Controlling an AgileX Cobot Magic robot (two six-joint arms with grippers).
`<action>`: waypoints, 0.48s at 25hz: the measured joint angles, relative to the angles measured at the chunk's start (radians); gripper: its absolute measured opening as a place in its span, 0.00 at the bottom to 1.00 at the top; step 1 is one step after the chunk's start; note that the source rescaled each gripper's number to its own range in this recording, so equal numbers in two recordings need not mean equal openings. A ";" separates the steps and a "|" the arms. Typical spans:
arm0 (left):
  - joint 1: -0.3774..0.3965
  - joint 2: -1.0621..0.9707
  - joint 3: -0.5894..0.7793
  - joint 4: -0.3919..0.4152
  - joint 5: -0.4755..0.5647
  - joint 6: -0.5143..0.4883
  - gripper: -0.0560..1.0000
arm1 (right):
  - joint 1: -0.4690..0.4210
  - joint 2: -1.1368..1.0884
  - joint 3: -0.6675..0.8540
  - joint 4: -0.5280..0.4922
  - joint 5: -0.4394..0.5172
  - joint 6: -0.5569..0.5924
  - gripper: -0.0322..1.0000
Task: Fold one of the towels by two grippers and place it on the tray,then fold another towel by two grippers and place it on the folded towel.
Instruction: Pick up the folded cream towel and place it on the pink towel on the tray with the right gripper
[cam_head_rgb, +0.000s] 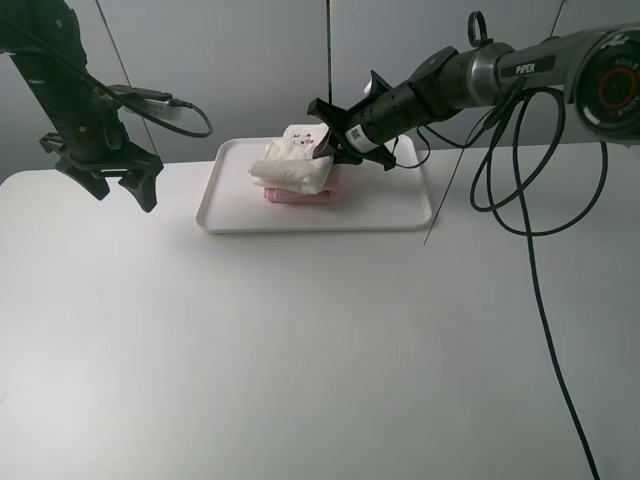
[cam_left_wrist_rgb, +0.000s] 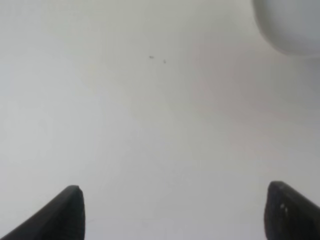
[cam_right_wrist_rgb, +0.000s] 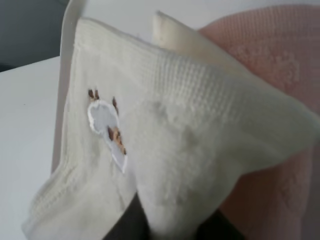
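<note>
here we see a white table (cam_head_rgb: 300, 350) with a white tray (cam_head_rgb: 240, 215) set toward its far edge, near the middle. on the tray lies a folded pink towel (cam_head_rgb: 300, 196), and a folded cream towel (cam_head_rgb: 290, 172) sits on top of it, bunched and a little tilted, so that only a strip of pink shows below along the near side. the cream towel carries a small embroidered patch (cam_right_wrist_rgb: 107, 125) in white and brown.

the right gripper (cam_head_rgb: 328, 140) reaches across from the right side over the tray and meets the cream towel at its upper right edge. in the right wrist view we see a thick fold of the cream cloth between the dark fingers (cam_right_wrist_rgb: 127, 227), but this gripper is now opening on the cream towel, with the pink towel showing just behind and beneath the fold. whether the cream towel rests with its full weight on the pink one, or is partly lifted at that edge, we cannot tell.

the left gripper (cam_head_rgb: 125, 182) hangs above the table to the left of the tray, well apart from both towels. in the left wrist view its two fingertips (cam_left_wrist_rgb: 67, 212) stand wide apart with only bare table between them, so it is released and holds nothing; a rounded corner of the tray (cam_left_wrist_rgb: 290, 25) shows at one edge of that view.
</note>
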 joint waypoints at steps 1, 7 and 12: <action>0.000 0.000 0.000 0.000 0.000 0.000 0.93 | 0.000 0.000 0.000 0.000 -0.014 0.000 0.43; 0.000 0.000 0.000 0.000 0.000 0.000 0.93 | 0.000 -0.015 0.000 -0.066 -0.032 0.002 0.99; 0.000 0.000 0.000 0.000 0.011 0.021 0.93 | 0.000 -0.122 0.000 -0.361 -0.001 0.093 1.00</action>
